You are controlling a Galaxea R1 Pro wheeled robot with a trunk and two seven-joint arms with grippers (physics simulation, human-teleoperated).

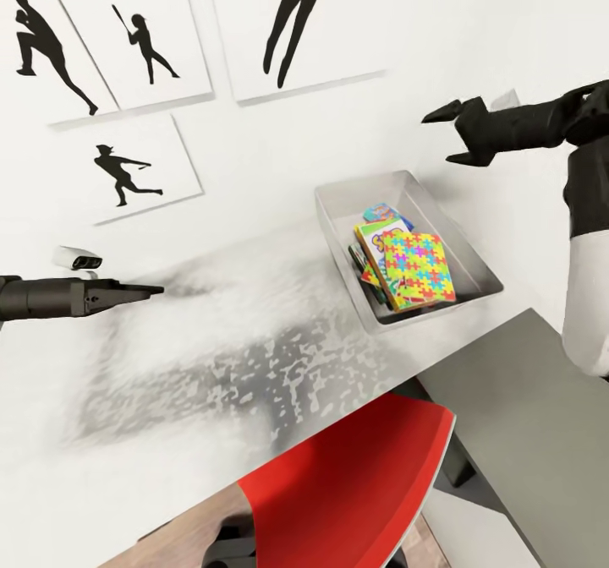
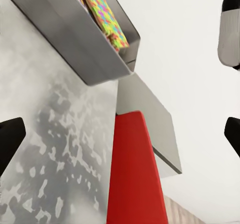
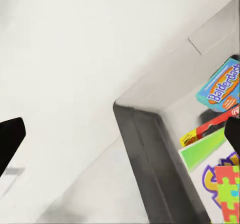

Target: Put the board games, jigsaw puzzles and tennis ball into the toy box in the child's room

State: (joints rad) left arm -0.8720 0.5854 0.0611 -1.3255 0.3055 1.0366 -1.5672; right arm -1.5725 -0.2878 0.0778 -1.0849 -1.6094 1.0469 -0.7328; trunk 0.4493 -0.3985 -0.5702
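Toy box (image 1: 474, 247) right of centre looks packed; both arms' jaws released, empty. Best check the desk (image 1: 211, 357) for strays.

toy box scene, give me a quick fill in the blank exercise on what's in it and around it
1. The jigsaw puzzle lies inside the grey ____.
2. The chair tucked under the table is ____.
3. The blue board game is lettered ____.
4. The right hand holds ____.

Missing words: toy box; red; Balderdash; nothing
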